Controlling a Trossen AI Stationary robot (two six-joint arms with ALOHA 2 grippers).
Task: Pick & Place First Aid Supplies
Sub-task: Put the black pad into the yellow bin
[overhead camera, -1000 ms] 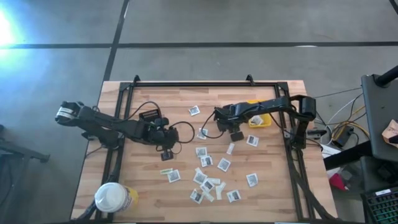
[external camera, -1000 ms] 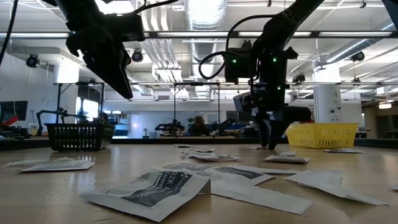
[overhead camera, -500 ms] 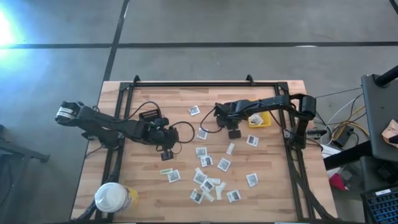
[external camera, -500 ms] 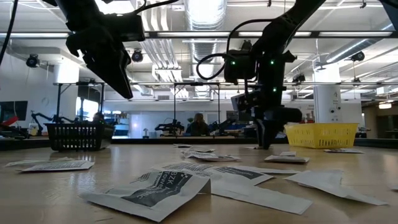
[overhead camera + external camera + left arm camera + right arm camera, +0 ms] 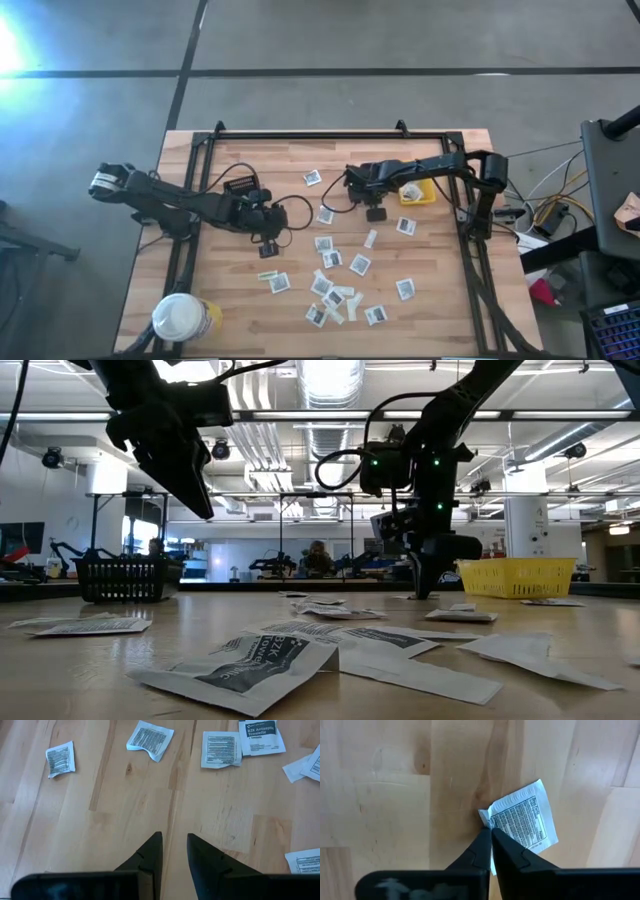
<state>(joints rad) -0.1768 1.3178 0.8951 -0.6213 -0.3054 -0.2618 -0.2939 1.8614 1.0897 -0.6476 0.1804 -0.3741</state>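
Just then the right gripper (image 5: pixel 491 836) snapped from partly open to shut, pinching a packet (image 5: pixel 522 822) by its corner near the table's (image 5: pixel 250 160) back-right edge, beside the yellow bin (image 5: pixel 418 192). I judged it grasped, ready to lift. White, printed, slightly crumpled. Left gripper (image 5: pixel 174 851) hung half-open, empty, mid-table.

Two dark jointed arms, looping black cables, green indicator lights

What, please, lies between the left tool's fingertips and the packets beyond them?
Only bare wooden table separates the left tool from the packets, per the left wrist view.
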